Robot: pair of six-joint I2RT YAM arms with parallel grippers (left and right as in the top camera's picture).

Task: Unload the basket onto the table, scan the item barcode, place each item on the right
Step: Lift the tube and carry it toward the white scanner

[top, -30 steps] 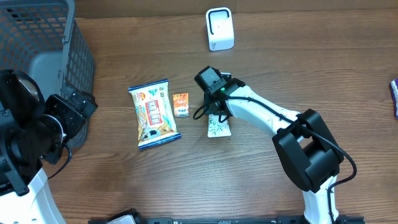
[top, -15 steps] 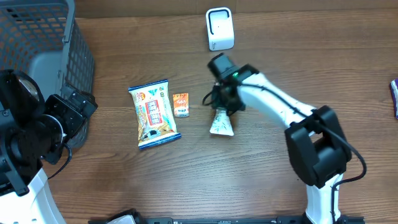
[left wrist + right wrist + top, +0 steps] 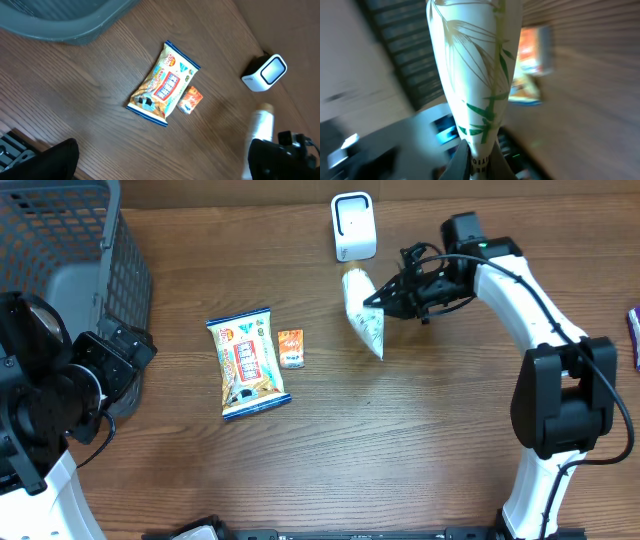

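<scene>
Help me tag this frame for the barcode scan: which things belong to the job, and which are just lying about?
Job in hand: bamboo-print pouch, pinched in the right gripper; white scanner.
Lying about: snack bag; small orange packet; grey basket.

- Brown wood-grain table (image 3: 400, 460), with the things below resting on it.
- Grey plastic basket (image 3: 125, 260) at the far left corner, partly cut off by the frame.
- Flat cream snack packet with blue ends and an orange-red label (image 3: 248, 363), lying left of the middle.
- Small orange sachet (image 3: 291, 348), just beside the snack packet's right edge.
- Purple object (image 3: 635, 335) at the right edge, mostly out of view.
</scene>
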